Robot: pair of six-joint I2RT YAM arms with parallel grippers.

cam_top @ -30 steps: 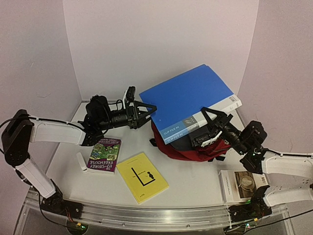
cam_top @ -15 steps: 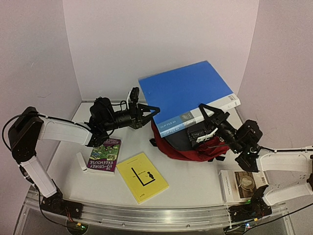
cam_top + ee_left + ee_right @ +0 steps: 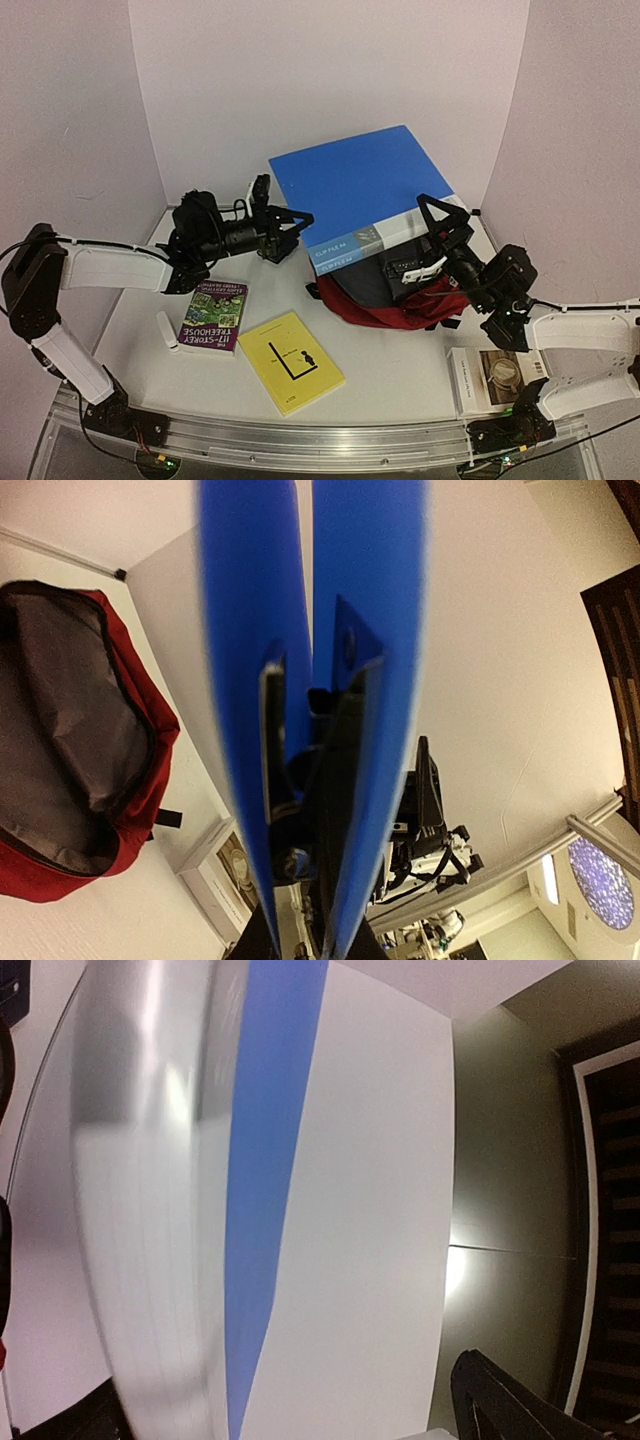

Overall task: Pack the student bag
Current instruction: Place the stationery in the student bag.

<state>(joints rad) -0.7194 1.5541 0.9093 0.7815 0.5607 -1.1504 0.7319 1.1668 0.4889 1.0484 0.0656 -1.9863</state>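
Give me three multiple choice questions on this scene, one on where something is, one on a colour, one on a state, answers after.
1. Where does the yellow book lie, relative to the student bag?
A. inside it
B. flat on the table, in front of it
C. propped against the back wall

2. What colour is the clip file held up in the air?
A. green
B. blue
C. orange

3. How does the right hand stand?
A. open, by the file's edge
B. shut on a bag strap
C. shut on the yellow book

Answers:
1. B, it lies flat near the purple book, outside the bag.
2. B, both covers show blue.
3. A, its fingers are spread wide, while the left hand clamps the file's other edge.
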